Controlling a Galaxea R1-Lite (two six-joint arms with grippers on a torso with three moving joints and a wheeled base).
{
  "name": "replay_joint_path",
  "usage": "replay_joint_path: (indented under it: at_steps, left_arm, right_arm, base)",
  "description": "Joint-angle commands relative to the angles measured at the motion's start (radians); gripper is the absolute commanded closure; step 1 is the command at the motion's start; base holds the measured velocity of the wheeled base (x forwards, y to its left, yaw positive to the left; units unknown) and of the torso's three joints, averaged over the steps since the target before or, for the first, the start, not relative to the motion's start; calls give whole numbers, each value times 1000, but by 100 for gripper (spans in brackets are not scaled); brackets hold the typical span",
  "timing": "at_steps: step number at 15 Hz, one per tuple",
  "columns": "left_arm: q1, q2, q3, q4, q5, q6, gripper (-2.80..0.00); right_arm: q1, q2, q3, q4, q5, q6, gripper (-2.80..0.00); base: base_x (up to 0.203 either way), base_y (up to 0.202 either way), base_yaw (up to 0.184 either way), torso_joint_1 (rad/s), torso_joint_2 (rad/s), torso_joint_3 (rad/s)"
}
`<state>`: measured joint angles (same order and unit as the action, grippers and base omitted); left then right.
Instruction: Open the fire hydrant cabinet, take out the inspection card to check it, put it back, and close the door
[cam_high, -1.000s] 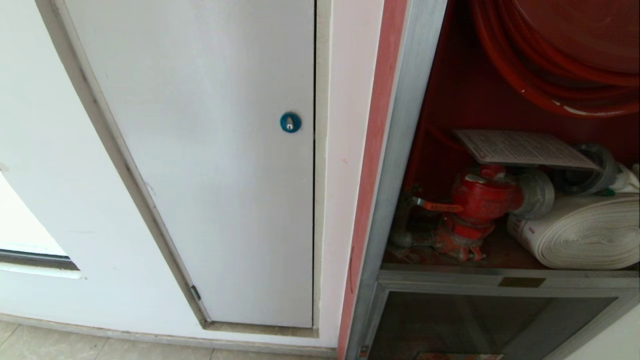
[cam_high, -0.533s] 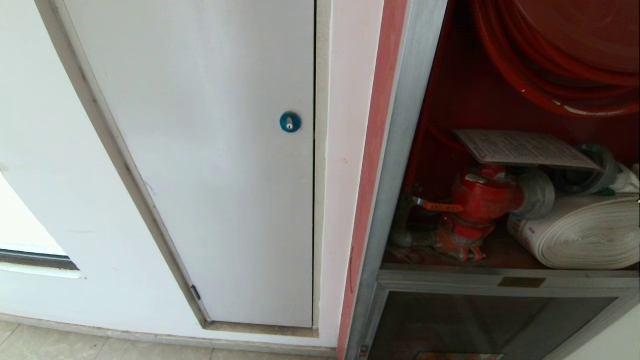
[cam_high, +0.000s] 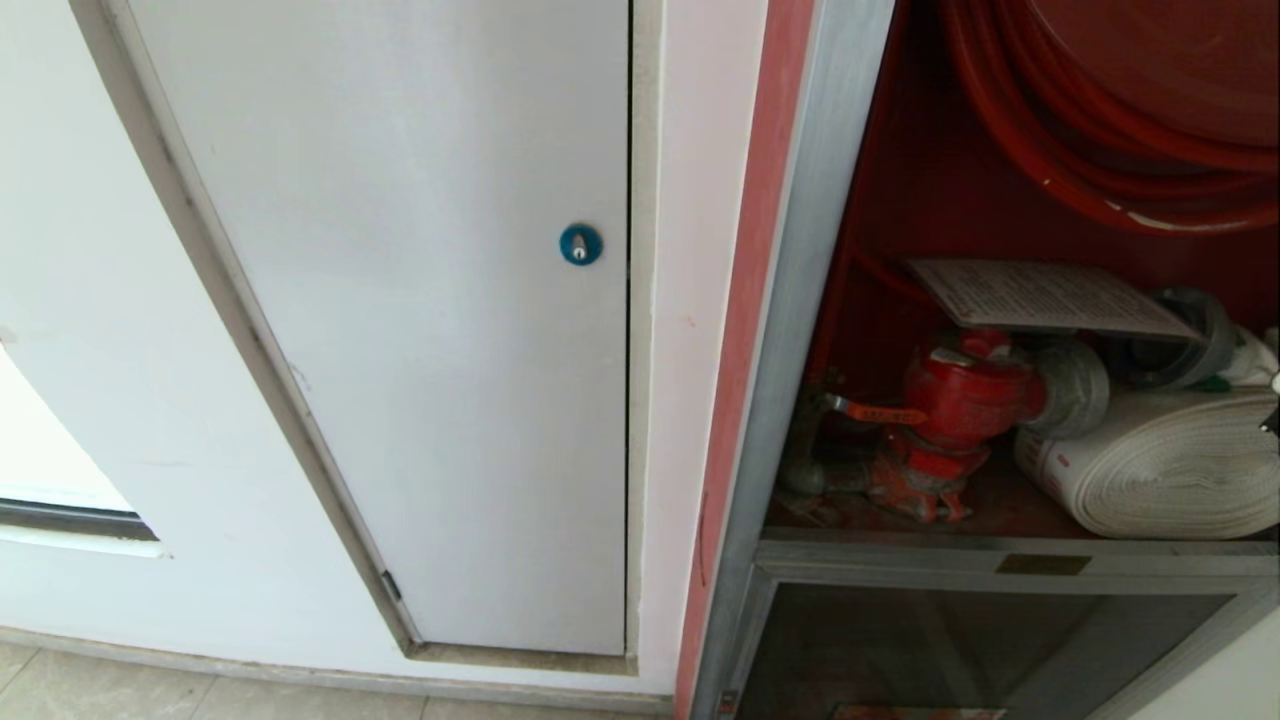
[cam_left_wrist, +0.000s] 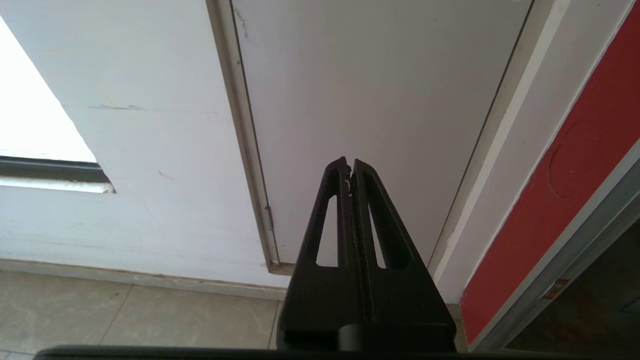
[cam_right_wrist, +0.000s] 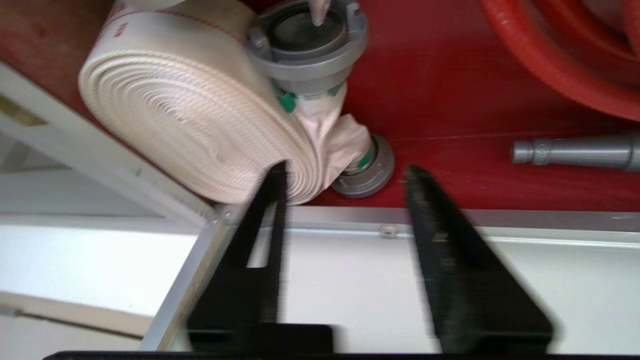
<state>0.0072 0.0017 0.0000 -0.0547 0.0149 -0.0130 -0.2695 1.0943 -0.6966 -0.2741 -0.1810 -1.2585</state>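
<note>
The fire hydrant cabinet (cam_high: 800, 300) is seen standing open, its silver frame edging a red interior, and every place here is given from the red valve (cam_high: 960, 400) on the cabinet floor. The inspection card (cam_high: 1045, 297) is laid flat just above the valve, resting across its top and reaching over the grey coupling (cam_high: 1075, 385) beside it; nothing is gripping the card. The white rolled hose (cam_high: 1160, 470) is set on the side of the valve away from the frame, touching the coupling, and the loops of the red hose reel (cam_high: 1100, 130) are hung well above both. Below the valve a smaller dark glass panel (cam_high: 960, 650) is framed in silver. Well apart from the valve, beyond the cabinet frame, a plain white panel (cam_high: 400, 300) with a blue round lock (cam_high: 581, 244) is set in the wall. The right gripper (cam_right_wrist: 345, 175) is held at the cabinet's lower edge, beyond the rolled hose from the valve, with its fingers (cam_right_wrist: 272, 200) spread apart and nothing between them; one finger is lined up against the outer coil of the hose, though contact cannot be told. The left gripper (cam_left_wrist: 350, 167) is parked facing the white panel, far from the valve, its fingers (cam_left_wrist: 372, 210) pressed together on nothing
</note>
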Motion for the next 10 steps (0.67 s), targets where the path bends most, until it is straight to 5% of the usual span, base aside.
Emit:
replay_joint_path:
  at_steps: [1,10]
  left_arm:
    - [0,0,18,-2,0,-1,0]
    - [0,0,18,-1,0,-1,0]
  right_arm:
    - [11,29,-2,-23,-12,-9,-280]
    - [194,90,-23,-57,-175,-21,-280]
  base:
    - [0,0,0,0,0,0]
    - [0,0,0,0,0,0]
